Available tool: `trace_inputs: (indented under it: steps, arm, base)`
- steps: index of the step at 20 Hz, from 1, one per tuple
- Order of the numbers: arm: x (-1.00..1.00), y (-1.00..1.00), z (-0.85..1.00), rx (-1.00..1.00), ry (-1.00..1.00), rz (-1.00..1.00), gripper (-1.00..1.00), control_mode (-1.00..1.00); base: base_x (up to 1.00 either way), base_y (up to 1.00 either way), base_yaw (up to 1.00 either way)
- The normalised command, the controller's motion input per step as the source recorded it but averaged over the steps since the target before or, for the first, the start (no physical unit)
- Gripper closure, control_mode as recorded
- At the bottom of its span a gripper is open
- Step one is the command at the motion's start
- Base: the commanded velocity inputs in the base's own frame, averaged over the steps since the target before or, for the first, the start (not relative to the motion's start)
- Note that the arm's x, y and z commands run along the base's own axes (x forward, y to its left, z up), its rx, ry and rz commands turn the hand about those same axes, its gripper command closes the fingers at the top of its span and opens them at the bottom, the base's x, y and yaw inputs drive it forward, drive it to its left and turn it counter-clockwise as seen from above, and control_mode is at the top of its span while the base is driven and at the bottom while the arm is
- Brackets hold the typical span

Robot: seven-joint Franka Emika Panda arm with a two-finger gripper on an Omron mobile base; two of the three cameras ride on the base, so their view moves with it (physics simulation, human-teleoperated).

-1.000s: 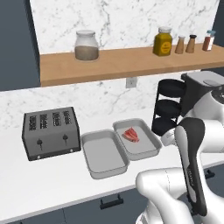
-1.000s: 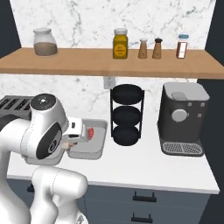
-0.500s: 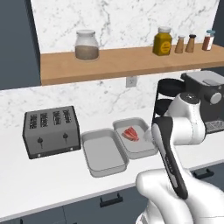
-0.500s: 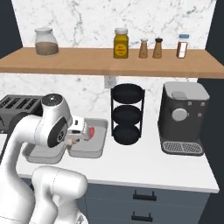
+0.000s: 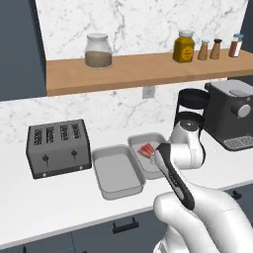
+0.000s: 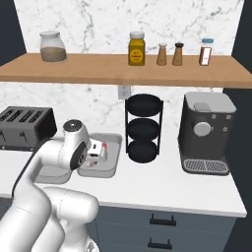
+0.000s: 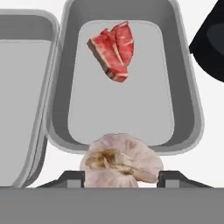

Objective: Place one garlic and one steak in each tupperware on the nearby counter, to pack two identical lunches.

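Note:
A papery white garlic (image 7: 121,162) sits between my gripper's (image 7: 122,177) fingertips, and the gripper is shut on it. It hangs just above the near rim of the right tupperware (image 7: 192,100). A red marbled steak (image 7: 114,50) lies at the far end of that tray. The left tupperware (image 7: 22,100) beside it holds nothing that I can see. From the base, both trays (image 5: 117,170) (image 5: 143,138) stand side by side on the white counter (image 5: 49,202), with the steak (image 5: 147,149) partly behind my wrist.
A dark toaster (image 5: 58,147) stands left of the trays. A black tiered rack (image 6: 142,128) and a coffee machine (image 6: 204,133) stand to their right. Above, a wooden shelf (image 5: 148,69) carries jars and shakers.
The arm has swung forward and down, bringing the hand to the right tupperware. The trays and the steak have not moved.

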Motion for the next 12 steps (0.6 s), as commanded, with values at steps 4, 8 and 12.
trace_inputs:
  steps: [4, 8, 12]
  arm:
    - [0.69, 0.00, 0.01, 0.00, 0.34, 0.00, 1.00, -1.00]
    - [0.27, -0.01, -0.07, 0.00, 0.31, 0.00, 1.00, -1.00]
    - [0.20, -0.02, -0.27, 0.00, 0.07, 0.00, 1.00, -1.00]
  base:
    - [0.00, 0.00, 0.00]
    - [0.00, 0.00, 0.00]
    - [0.00, 0.00, 0.00]
